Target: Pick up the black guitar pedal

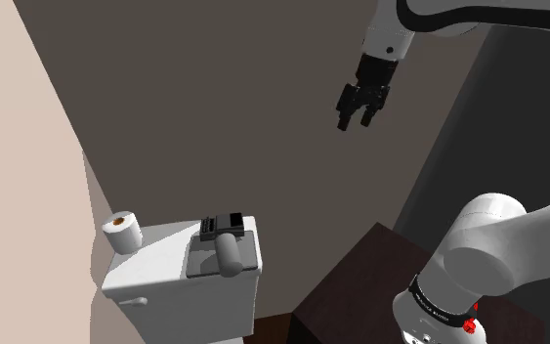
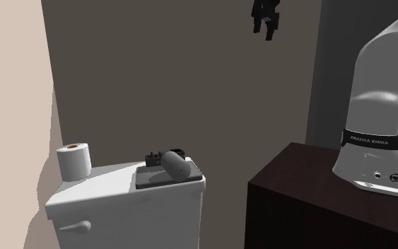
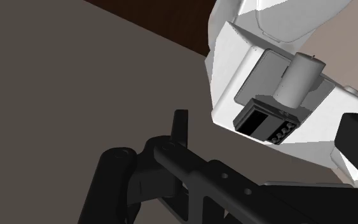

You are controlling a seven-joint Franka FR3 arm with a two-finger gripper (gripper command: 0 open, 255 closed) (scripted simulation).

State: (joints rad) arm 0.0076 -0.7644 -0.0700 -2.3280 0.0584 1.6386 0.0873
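The pincer [image 1: 356,123] hung high above the toilet tank [image 1: 155,279], its two fingers standing apart with nothing between them; the black guitar pedal [image 1: 222,225] lay well below on the tank's lid, at the wall-side end of a dark grey tray [image 1: 198,264]; a pale grey cylinder [image 1: 230,252] lay on that tray just beside the pedal, seemingly touching it on the side away from the wall; a toilet roll [image 1: 122,231] stood well apart, at the lid's corner toward the shoulder view's left.

The chief risk, as I judged it, was crowding; a finger coming down on the cylinder's side could have struck it and set it rolling, or shoved the pedal askew; a finger on the other side had the wall close behind and might have scraped it. The pedal looked low and flat, so a shallow grip across its knobs could have slipped; the lid was narrow, and a nudged pedal might have slid off it.
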